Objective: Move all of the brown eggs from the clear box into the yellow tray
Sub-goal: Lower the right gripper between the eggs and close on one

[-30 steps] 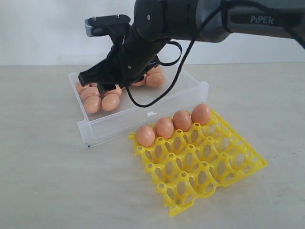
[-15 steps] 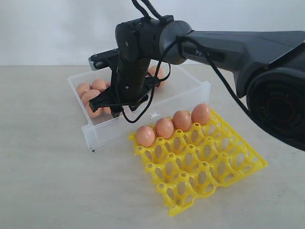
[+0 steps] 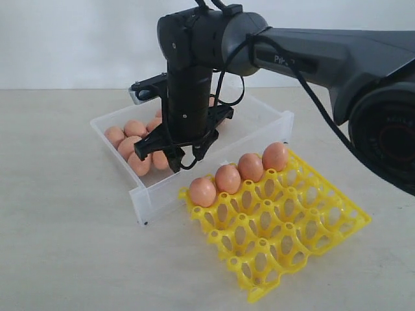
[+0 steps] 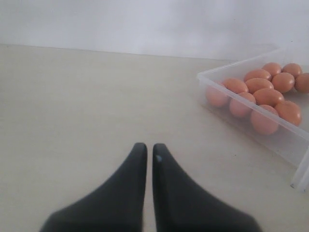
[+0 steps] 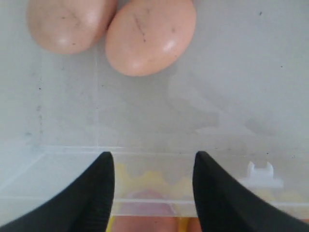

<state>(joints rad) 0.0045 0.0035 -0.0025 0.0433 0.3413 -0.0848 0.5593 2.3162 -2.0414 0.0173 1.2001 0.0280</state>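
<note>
Exterior view: the dark arm [image 3: 311, 58] comes in from the upper right of the frame and reaches across the middle. The right end effector [image 3: 170, 155] points down into the clear box [image 3: 162, 194] at centre-left, jaws apart with nothing between them. Its tips sit low over the box's front part, just beside a cluster of brown eggs [image 3: 130, 146] in the box's left end; more eggs at the back are partly hidden by the arm. The yellow tray [image 3: 292, 240] is at lower right, its corner right at the box's front wall, touching or not I cannot tell. Four eggs sit in the tray row nearest the box. Box and tray both rest on the pale surface [image 3: 65, 246]. Left wrist view: the left end effector [image 4: 146, 147] is closed, its fingers nearly pressed together and holding nothing. It is over the surface, well apart from the box. One corner of the box shows, with several eggs packed against its wall. Right wrist view: the right end effector is open and empty, black fingers [image 5: 99, 193] spread wide above the box floor, close to the front wall. Two faintly speckled eggs lie touching each other on the floor ahead of the fingers, apart from them. A white latch tab [image 5: 260, 176] sits on the front wall beside one finger. The yellow tray and one egg show blurred through the wall between the fingers.
</note>
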